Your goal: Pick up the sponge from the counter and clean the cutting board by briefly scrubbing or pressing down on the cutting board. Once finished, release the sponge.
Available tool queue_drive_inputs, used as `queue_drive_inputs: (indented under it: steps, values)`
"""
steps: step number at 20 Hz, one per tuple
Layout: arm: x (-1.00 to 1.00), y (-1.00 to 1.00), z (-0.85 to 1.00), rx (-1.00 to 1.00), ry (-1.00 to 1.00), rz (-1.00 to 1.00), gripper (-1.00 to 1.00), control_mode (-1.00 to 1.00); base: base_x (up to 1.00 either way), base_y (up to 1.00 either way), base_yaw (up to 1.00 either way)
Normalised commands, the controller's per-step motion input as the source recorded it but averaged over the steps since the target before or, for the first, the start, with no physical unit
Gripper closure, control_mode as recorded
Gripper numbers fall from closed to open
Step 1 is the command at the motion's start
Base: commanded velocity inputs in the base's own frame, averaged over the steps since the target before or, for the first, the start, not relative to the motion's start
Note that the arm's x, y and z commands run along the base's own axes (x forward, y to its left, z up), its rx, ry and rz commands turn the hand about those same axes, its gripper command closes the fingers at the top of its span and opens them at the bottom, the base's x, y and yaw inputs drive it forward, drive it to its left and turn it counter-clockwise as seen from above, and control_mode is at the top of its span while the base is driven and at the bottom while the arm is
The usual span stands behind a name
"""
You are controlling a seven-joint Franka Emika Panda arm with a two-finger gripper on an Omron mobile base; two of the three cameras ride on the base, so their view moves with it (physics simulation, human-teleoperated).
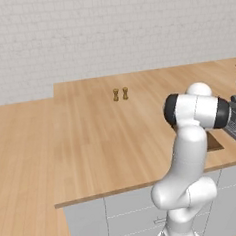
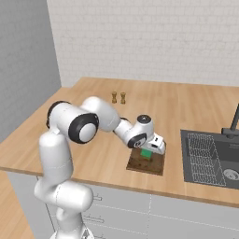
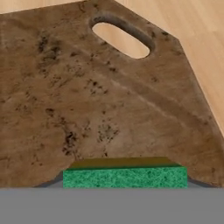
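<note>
In the right base view, two small shakers [image 2: 118, 97] stand at about eleven o'clock of the arm's hand, well back on the counter [image 2: 186, 107]. At centre, the gripper [image 2: 147, 152] is clamped on the green sponge [image 2: 146, 153], held over the dark cutting board [image 2: 156, 163]; whether the sponge touches it I cannot tell. At three o'clock sits the sink [image 2: 210, 156]. In the hand view the sponge [image 3: 124, 176] sits at six o'clock and the board's handle slot [image 3: 121, 39] at twelve.

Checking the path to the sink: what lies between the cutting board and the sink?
Only bare counter lies between the cutting board and the sink, as the right base view shows.
</note>
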Motion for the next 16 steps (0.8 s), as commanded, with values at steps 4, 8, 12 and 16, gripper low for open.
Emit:
queue_drive_inputs:
  steps: [4,8,12,16]
  values:
    - [0.56,0.03,0.00,0.00,0.00,0.00,1.00,-1.00,0.00,0.00,0.00]
    - [0.40,0.07,0.00,0.01,0.03,0.02,1.00,-1.00,0.00,0.00,0.00]
    - [-0.27,0.38,-0.02,0.07,0.07,0.08,1.00,-1.00,0.00,0.00,0.00]
    - [-0.67,0.43,-0.08,0.01,0.00,0.03,1.00,-1.00,0.00,0.00,0.00]
